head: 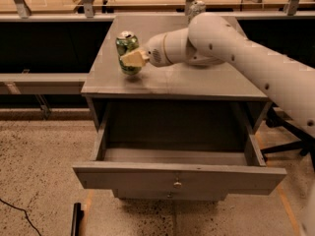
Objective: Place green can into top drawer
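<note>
The green can (127, 44) stands upright near the left front of the grey cabinet top (197, 82). My gripper (130, 59) reaches it from the right, and a pale finger (135, 58) lies across the can's front, with the fingers shut on it. The can's base is at or just above the surface; I cannot tell which. The top drawer (178, 177) below is pulled wide open toward the camera, with its round knob (177, 184) at the centre of the front panel. The inside of the drawer looks bare.
A paler silver-white can (196, 8) stands at the back of the cabinet top, behind my arm (246, 53). A pale metal rail and shelving run behind the cabinet. A chair base (288, 146) is at the right. Speckled floor lies in front.
</note>
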You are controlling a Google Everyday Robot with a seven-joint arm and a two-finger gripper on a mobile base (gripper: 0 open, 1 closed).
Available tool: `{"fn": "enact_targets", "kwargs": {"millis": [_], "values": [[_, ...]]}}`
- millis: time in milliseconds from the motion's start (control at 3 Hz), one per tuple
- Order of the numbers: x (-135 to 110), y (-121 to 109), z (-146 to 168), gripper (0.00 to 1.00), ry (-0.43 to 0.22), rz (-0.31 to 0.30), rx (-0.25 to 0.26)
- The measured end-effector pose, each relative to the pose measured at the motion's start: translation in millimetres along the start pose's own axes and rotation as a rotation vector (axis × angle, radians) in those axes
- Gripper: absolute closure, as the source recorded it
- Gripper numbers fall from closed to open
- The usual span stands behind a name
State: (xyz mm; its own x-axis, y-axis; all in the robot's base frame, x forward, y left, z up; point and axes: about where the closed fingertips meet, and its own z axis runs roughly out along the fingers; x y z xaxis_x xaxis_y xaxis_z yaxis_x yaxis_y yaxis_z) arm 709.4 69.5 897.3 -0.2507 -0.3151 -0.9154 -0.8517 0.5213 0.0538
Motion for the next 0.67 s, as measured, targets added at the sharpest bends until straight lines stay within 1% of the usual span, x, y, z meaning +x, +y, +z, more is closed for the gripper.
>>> {"fn": "enact_targets", "kwargs": {"millis": [333, 667], "values": [[14.1, 19.3, -87.7, 1.0, -0.003, 0.026, 0.118], [37.3, 33.3, -137.2, 1.0, 0.019, 0.058, 0.176]]}}
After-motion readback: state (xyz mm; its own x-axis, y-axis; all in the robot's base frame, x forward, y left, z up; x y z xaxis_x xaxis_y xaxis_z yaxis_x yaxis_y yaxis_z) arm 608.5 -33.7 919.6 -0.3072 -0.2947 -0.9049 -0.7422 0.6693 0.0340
